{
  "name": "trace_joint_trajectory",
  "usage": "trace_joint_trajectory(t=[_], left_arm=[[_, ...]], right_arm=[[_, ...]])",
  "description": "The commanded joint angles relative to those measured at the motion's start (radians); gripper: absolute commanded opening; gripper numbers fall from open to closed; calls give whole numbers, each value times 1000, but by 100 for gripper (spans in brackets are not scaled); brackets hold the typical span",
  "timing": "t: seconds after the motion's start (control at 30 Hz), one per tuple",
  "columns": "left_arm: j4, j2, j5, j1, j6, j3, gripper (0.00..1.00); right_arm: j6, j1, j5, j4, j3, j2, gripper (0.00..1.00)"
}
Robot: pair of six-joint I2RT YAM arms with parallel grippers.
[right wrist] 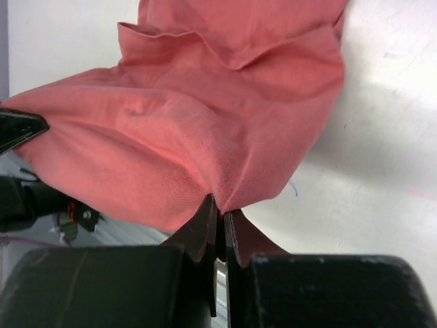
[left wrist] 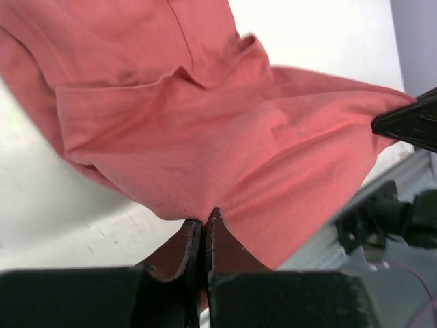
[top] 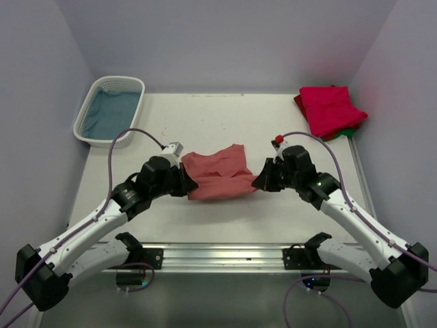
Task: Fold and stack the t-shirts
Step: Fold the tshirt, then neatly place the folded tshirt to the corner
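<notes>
1. Salmon-red t-shirt is what both your grippers are clamped on. It sits in the middle of the table, between the two arms.
2. Your left gripper has its jaws pressed together on a pinch of the cloth at the shirt's left edge. The wrist view shows the fabric bunching into the narrow slit between the fingers.
3. Your right gripper is closed the same way on the shirt's right edge, with a fold of cloth drawn down into the jaws.
4. Between the two pinches the near part of the shirt is pulled across in a loose span with soft wrinkles. Each wrist camera shows the other gripper's dark tip at the far end of the cloth.
5. Beyond that span, the far part of the shirt lies rumpled and folded over itself, and one corner points toward the back of the table.
6. At the far right corner of the table you have a crimson-pink t-shirt folded. It lies on top of a green t-shirt, of which only an edge shows. Both are well apart from the grippers.
7. At the far left corner stands a white lattice basket with a blue cloth inside.
</notes>
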Motion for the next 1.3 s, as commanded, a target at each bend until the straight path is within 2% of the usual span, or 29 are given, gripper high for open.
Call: trace_joint_trajectory(t=[0.0,0.2,0.37,0.6,0.63,0.67,0.7,0.73,0.77,0.8,0.83,0.9,0.93,1.0,1.13,1.27], left_arm=[[-38,76,-221,14,98,97,0],[112,232,-213,158,175,157,0],[198,366,-253,232,215,217,0],[335,636,-166,367,194,358,0],[356,674,-175,373,194,387,5],[361,756,-177,379,194,418,19],[356,797,-187,399,181,491,40],[346,861,-193,413,146,520,69],[368,880,-196,425,132,537,85],[381,897,-213,443,120,554,100],[425,906,-213,449,102,567,100],[433,897,-198,459,109,585,100],[436,865,-193,459,111,579,100],[467,820,-169,459,123,533,100],[493,702,-120,459,128,447,100],[553,639,-2,459,129,369,100]], right_arm=[[-79,-6,119,81,128,130,0],[-137,-56,110,225,359,436,0],[-167,-115,71,229,601,689,0],[-159,-147,43,207,884,1017,0],[-148,-154,47,206,919,1067,6],[-139,-159,48,203,1005,1114,28],[-136,-164,39,201,1054,1163,49],[-127,-168,33,203,1106,1281,83],[-116,-174,16,203,1202,1331,99],[-84,-179,-1,203,1244,1386,99],[-66,-191,-24,213,1268,1436,99],[-24,-201,-62,336,1190,1413,99],[-18,-201,-59,395,1056,1330,99],[-21,-201,-50,547,931,1249,99],[-76,-201,-38,591,750,1086,99],[-108,-202,-50,540,714,1006,99]])
